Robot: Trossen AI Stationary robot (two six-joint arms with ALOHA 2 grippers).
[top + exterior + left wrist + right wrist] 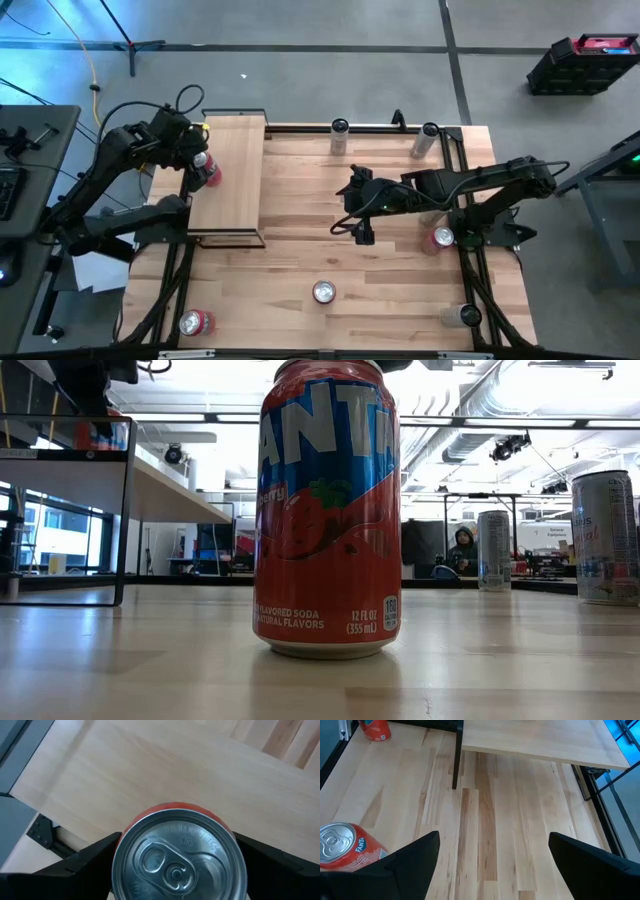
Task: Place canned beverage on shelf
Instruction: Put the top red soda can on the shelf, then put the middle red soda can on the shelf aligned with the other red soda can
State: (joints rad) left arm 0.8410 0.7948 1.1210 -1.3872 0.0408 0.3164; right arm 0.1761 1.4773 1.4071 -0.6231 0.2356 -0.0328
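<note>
Standing on the shelf (228,178) at its left edge, a red can (207,170) is sitting between the left gripper (203,167) fingers, which are flanking it spread, not pressing; judged placed, release under way. The right gripper (362,212) is waiting open over mid-table. Other cans are remaining on the tabletop (390,270), well apart from that gripper.

Shelf (232,180): pale wood board, smooth matt; thin black metal frame. Surface (330,250): plank-striped wood, light satin sheen. Red can (179,855): glossy printed metal wall, bare brushed-aluminium lid. Left tool (179,870): matt black fingers (80,867)
</note>
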